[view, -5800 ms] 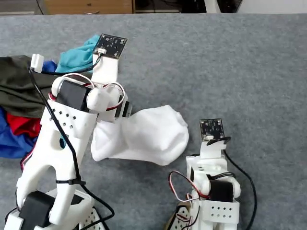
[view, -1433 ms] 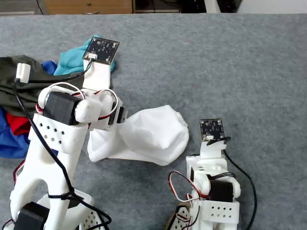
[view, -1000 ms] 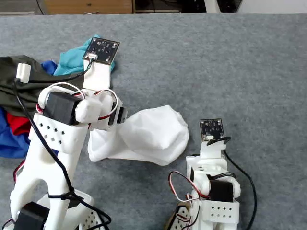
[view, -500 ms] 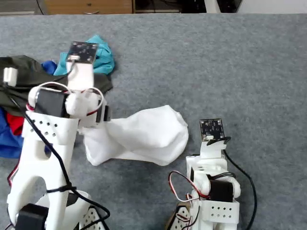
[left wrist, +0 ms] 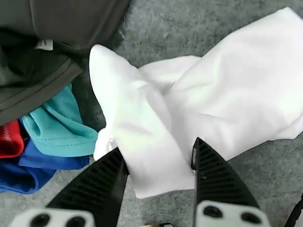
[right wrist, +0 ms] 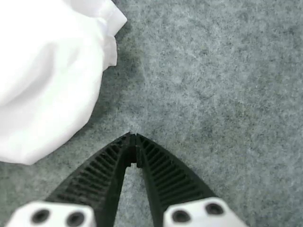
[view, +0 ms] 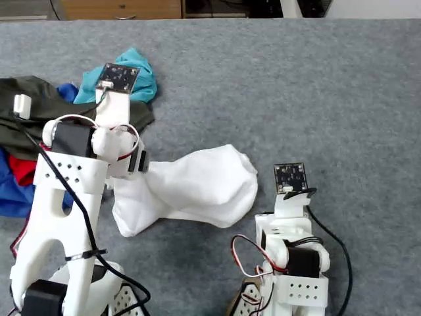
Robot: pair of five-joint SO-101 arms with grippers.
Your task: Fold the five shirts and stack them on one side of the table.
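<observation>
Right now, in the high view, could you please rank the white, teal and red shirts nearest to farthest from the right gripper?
1. White shirt, left of the right gripper.
2. Teal shirt, back left.
3. Red shirt, far left edge.

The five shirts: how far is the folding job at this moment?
Done: nothing looks folded or stacked. In hand: the left gripper grips the crumpled white shirt mid-table; the right gripper is shut and empty beside it. Left: all five folds, with the olive, teal, blue and red shirts in a heap.

Crumpled white shirt (view: 197, 187) lies just beside a heap (view: 29, 125) of olive, teal, red, blue shirts.
</observation>
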